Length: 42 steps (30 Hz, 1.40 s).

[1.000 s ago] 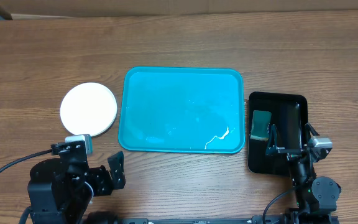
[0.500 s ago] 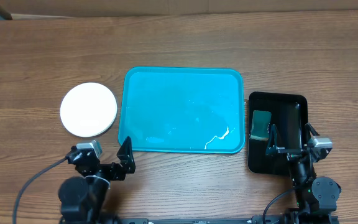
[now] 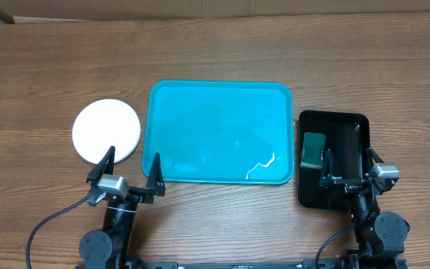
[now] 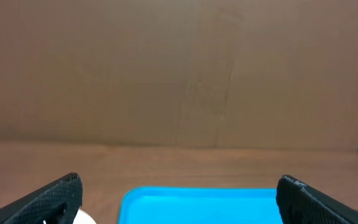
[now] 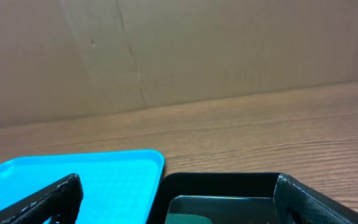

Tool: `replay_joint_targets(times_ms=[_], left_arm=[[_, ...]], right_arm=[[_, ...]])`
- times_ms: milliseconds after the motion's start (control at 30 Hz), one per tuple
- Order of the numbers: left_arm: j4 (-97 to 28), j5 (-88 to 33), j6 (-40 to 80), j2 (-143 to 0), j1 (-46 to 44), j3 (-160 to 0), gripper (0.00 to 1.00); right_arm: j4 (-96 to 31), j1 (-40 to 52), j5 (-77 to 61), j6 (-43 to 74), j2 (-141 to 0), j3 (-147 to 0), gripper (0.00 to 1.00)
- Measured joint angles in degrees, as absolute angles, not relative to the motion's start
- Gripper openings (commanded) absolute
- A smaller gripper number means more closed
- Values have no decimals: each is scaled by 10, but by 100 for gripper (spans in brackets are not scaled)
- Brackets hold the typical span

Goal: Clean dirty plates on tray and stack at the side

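The plates [image 3: 106, 131] sit in a neat pile on the bare counter [image 3: 215, 52], just off the left short side of the tray [image 3: 220, 104] and not touching it. The top one is plain white, and honestly I can't tell from above how many are under it. They're round, so they don't really point anywhere, just lying flat and face up. The turquoise tray lies flat with its long axis running left to right, and there's a thin white squiggle [image 3: 263, 163] near its front right corner. Just beside its right end is a smaller black tray [image 3: 346, 127] turned the other way, long axis front to back, with a green sponge [image 3: 313, 148] in its left half. The left fingers [image 4: 48, 202] are spread wide near the front, between the plates and the tray. The right fingers [image 5: 319, 199] are spread wide too, over the front of the black tray. The counter is brown wood grain with a cardboard wall [image 4: 179, 74] along the back.
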<state>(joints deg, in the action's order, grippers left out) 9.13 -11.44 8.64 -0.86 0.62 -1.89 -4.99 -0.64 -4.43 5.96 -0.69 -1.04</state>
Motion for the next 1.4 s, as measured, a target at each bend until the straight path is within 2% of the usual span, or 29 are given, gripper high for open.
replay_joint_targets(times_ms=[233,1400], left_arm=[[-30,-118,38,-8,6,-6,100],[-32,-118,28,-7,6,-5,100]], right_arm=[[-50,-6,-44,60,-7,-10,100],[-50,-6,-44,60,-7,-10,100]])
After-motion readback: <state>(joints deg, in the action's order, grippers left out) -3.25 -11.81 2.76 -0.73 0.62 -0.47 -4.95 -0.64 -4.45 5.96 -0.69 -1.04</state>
